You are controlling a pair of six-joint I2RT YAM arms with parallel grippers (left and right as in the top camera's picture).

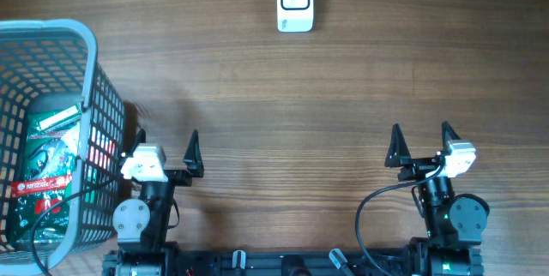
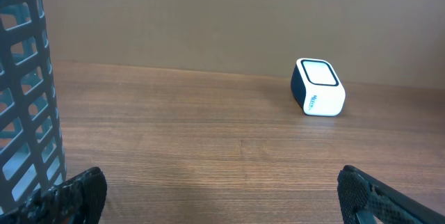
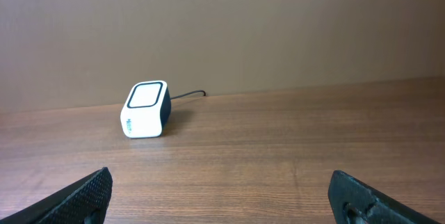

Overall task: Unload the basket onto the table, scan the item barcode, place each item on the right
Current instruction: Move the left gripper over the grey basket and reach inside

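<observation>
A green packaged item with red lettering lies inside the grey basket at the left edge. The white barcode scanner with a dark window stands at the table's far edge; it also shows as the scanner in the left wrist view and the scanner in the right wrist view. My left gripper stands open beside the basket, nothing between its fingers. My right gripper is open too, over bare wood near the front right. No barcode is visible.
The basket's slatted wall rises close on the left of my left gripper. A thin cable runs from the scanner toward the back. Bare wooden tabletop lies between both grippers and the scanner.
</observation>
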